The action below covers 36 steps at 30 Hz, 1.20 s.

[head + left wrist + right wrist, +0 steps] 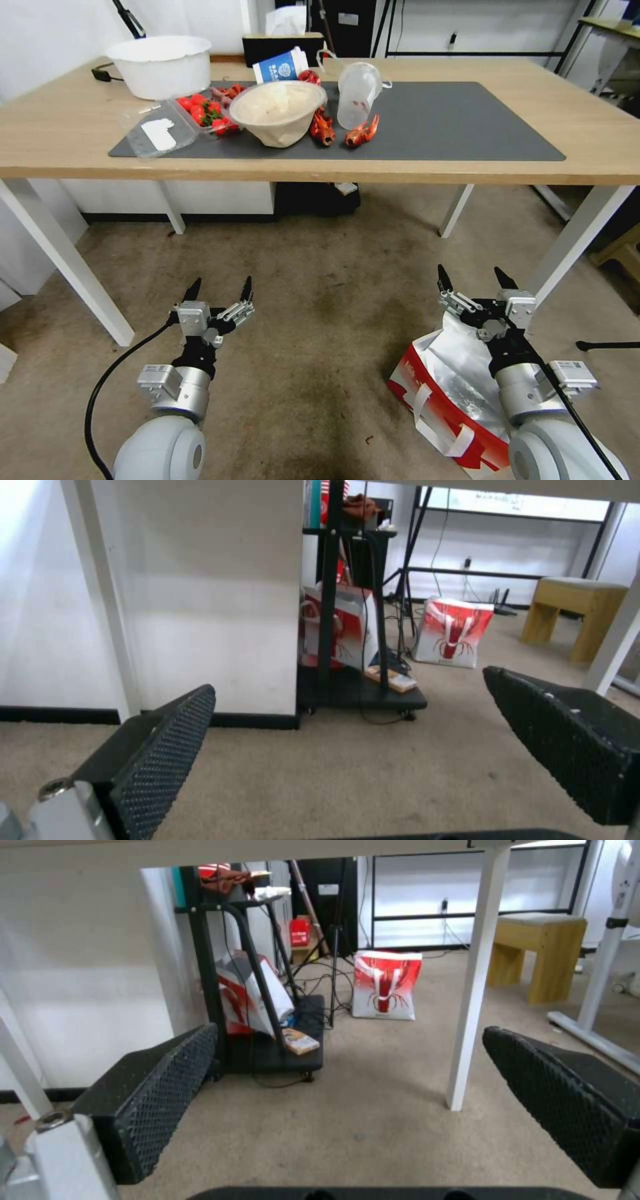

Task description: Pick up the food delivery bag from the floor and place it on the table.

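Left claw (219, 292) released, over bare floor (320, 320) well left of the food delivery bag (460, 387). Bag lying on floor before the table (333, 170) edge; right claw (475, 279) released, above bag's far rim.

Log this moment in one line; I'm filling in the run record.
bag: on floor, under right arm | right gripper: open above bag, not gripping | left gripper: open, idle over floor | table: no bag

White walls (220, 605), yellow wooden stool (537, 952) behind.
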Available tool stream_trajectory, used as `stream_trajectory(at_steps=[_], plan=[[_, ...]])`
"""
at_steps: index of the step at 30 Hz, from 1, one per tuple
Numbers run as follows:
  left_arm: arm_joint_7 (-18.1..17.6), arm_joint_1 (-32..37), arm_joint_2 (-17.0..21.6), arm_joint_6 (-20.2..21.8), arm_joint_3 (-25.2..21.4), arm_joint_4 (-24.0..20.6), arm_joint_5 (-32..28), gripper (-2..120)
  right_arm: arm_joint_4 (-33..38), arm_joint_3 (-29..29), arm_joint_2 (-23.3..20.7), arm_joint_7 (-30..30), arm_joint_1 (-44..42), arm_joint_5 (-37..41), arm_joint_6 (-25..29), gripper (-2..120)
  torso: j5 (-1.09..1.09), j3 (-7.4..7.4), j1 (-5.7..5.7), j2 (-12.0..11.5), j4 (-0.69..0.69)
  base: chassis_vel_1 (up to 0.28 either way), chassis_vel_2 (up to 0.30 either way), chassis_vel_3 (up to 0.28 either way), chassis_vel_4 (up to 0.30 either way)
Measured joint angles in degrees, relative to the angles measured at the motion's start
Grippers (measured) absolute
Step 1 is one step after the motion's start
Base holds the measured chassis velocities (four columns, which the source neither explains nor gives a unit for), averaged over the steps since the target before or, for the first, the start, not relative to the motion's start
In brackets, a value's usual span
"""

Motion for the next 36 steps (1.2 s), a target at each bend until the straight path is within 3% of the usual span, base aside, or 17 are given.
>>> stream_trajectory(at_steps=[10,28,36], plan=[[0.0,-0.1,0.0,0.0,0.0,0.1,0.0,100,-0.1,0.0,-0.1,-0.1,0.1,0.0,0.0,100,0.0,-1.39,-0.38,-1.8,0.0,0.0,0.0,0.0,0.0],[0.0,-0.4,-0.2,0.0,0.0,1.0,0.0,100,-1.0,0.0,-0.4,-0.3,0.5,0.0,0.3,100,0.0,-6.51,-1.39,-7.9,0.0,0.0,0.0,0.0,0.0],[0.0,-0.5,-0.2,0.0,0.0,1.0,0.0,100,-1.2,0.0,-0.6,-0.4,0.5,0.0,0.3,100,0.0,-8.0,-1.47,-9.4,0.0,0.0,0.0,0.0,0.0]])
